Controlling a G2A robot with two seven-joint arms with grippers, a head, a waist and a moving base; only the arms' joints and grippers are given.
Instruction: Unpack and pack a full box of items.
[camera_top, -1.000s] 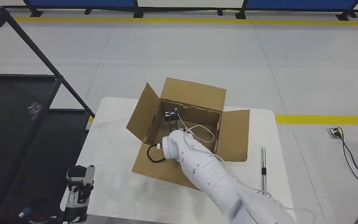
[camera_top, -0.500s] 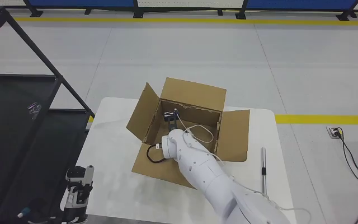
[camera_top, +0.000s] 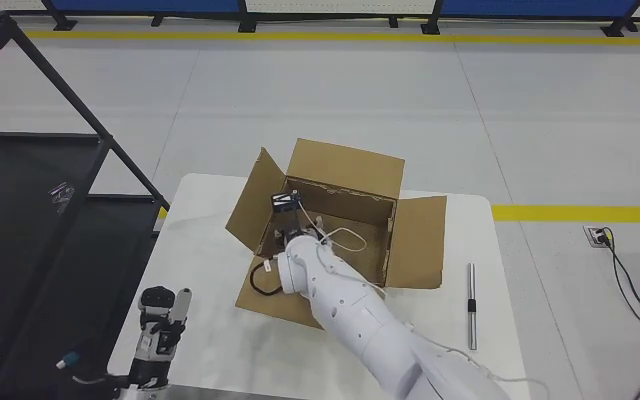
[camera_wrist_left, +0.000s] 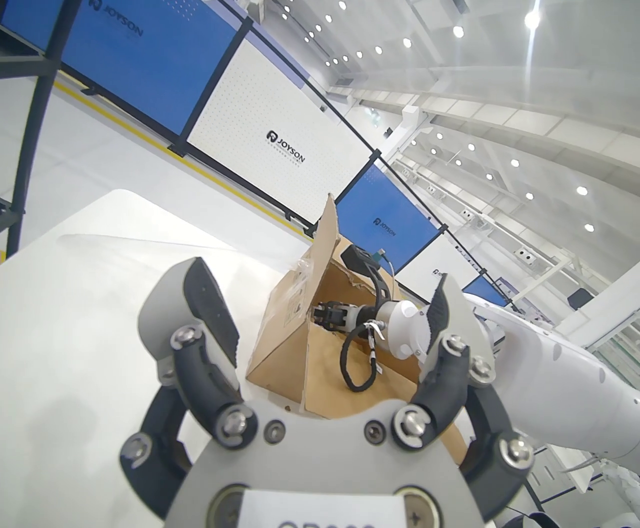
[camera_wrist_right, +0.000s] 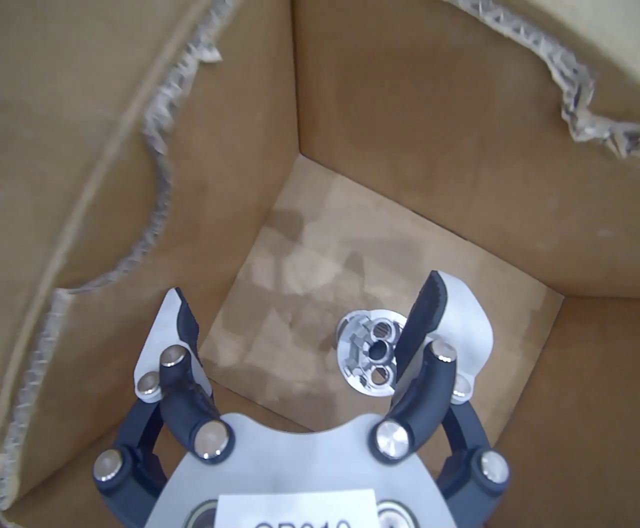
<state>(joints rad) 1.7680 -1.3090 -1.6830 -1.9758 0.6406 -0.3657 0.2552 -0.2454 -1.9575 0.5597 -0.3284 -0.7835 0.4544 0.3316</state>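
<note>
An open cardboard box (camera_top: 345, 165) stands mid-table with its flaps spread out. My right gripper (camera_wrist_right: 305, 287) is down inside the box near its left wall, open and holding nothing. On the box floor (camera_wrist_right: 310, 260) lies a round silver metal part (camera_wrist_right: 370, 355) with holes, just beside the right fingertip (camera_wrist_right: 425, 305). My left gripper (camera_wrist_left: 320, 275) is open and empty above the table's near left corner (camera_top: 168, 297), facing the box (camera_wrist_left: 285, 320). From there the right gripper (camera_wrist_left: 327, 315) shows past the torn flap.
A thin metal rod (camera_top: 471, 305) lies on the white table (camera_top: 210, 230) to the right of the box. A black frame rack (camera_top: 60, 200) stands close along the table's left side. The box walls (camera_wrist_right: 425, 125) close in tightly around the right gripper.
The right arm has swung left inside the box, toward its left wall. The left gripper has shifted a little to the right and turned near the table's front left corner.
</note>
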